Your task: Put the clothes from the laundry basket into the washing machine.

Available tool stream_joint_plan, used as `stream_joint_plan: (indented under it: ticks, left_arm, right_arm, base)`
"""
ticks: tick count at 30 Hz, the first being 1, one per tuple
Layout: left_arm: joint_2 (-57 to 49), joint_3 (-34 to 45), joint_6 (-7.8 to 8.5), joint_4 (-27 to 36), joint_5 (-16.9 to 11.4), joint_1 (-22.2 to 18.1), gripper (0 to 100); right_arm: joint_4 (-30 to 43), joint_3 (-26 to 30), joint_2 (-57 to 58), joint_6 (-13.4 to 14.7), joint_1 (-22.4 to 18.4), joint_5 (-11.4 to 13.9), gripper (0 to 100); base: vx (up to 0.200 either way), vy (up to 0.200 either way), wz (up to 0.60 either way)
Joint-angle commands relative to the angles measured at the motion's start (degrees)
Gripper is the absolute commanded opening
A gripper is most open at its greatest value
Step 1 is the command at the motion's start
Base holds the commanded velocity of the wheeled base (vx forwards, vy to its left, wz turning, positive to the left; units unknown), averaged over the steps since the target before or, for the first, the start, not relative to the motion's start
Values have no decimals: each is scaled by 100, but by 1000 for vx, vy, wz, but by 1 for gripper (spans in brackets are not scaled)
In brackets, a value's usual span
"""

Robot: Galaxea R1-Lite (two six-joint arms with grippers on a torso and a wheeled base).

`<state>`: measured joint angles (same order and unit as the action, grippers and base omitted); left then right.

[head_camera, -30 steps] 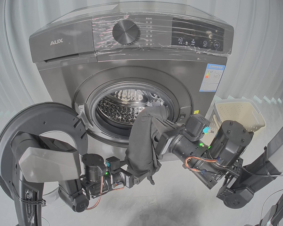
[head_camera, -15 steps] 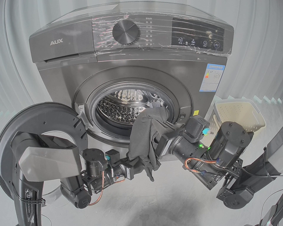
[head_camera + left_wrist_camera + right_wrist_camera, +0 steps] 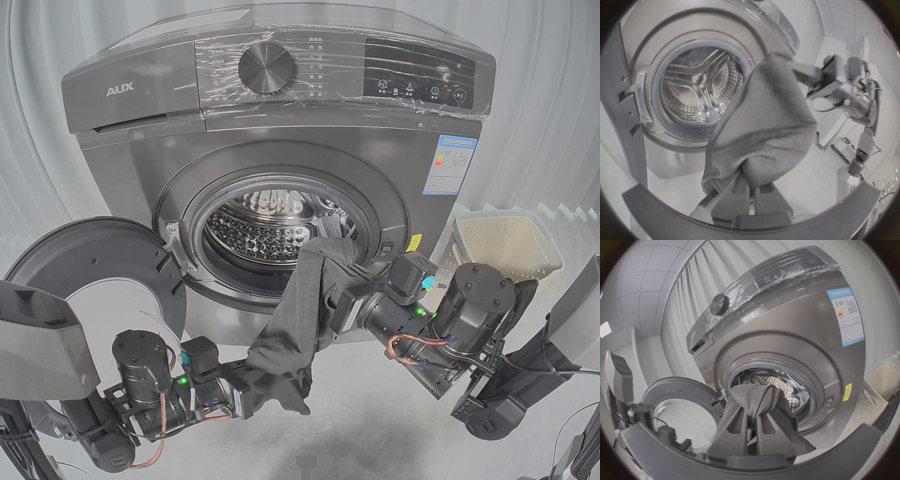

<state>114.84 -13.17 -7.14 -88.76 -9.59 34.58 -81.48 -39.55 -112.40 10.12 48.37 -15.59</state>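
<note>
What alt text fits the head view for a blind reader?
A dark grey garment hangs between two robot hands before an open washing machine: the right hand holds one end at the drum opening, the left hand the other end lower down. A cream laundry basket stands at the right.

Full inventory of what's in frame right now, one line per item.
washing machine: 1, grey, straight ahead
door: 1, grey, swung open on the robot's left
drum: 1, shiny metal, behind the open port
dial: 1, dark, top panel
label: 1, blue and white, machine front, upper right
garment: 1, dark grey, stretched between both grippers
laundry basket: 1, cream, right of the machine
curtain: white, behind the machine
left gripper: black, low before the machine, shut on garment's lower end
right gripper: black, at the port's rim, shut on garment's upper end
</note>
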Motion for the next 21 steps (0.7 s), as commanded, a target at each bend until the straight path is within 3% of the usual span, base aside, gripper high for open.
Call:
stream_joint_plan:
  ticks: [1,3,11,12,21]
  left_arm:
    - [-831,446,126,-1,-78,171,0]
    - [-787,446,196,-1,-69,154,0]
    - [-313,490,178,-1,-78,101,0]
    - [-216,446,152,-1,-69,92,100]
    - [470,200,196,-10,-51,66,100]
  right_arm:
    - [-61,8,-221,8,-118,-14,0]
    - [-78,26,-212,-1,-118,-14,0]
    - [-96,35,-160,-1,-30,-32,0]
    - [-96,26,-151,-10,-30,-32,0]
    - [-105,8,-133,-10,6,-23,0]
  base:
    - [0,0,0]
    - [0,0,0]
    - [0,0,0]
    - [0,0,0]
    - [0,0,0]
